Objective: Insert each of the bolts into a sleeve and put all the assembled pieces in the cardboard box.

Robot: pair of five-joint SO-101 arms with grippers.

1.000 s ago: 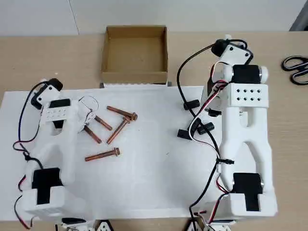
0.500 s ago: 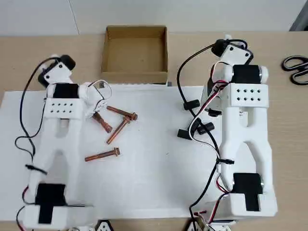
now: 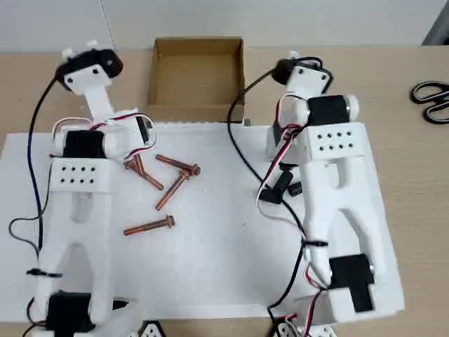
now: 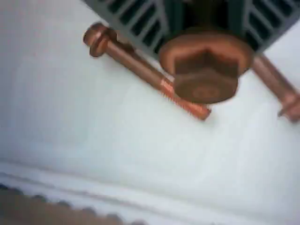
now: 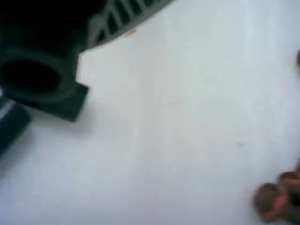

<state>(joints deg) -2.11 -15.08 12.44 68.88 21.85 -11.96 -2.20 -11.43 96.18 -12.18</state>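
The bench (image 3: 393,63) is carrying a white sheet (image 3: 224,267) and, at its far edge, the cardboard box (image 3: 196,112), standing open as the destination. The left tool (image 3: 135,156) is clamping one bolt (image 4: 205,70), head outward, probably for insertion. The other bolts (image 3: 150,226) are lying loose nearby. The right tool (image 3: 278,140) is holding a black sleeve (image 5: 35,77).

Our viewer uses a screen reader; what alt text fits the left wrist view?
The left tool grips a copper bolt, its head facing the camera, above a white sheet. Two loose bolts lie on the sheet behind it.
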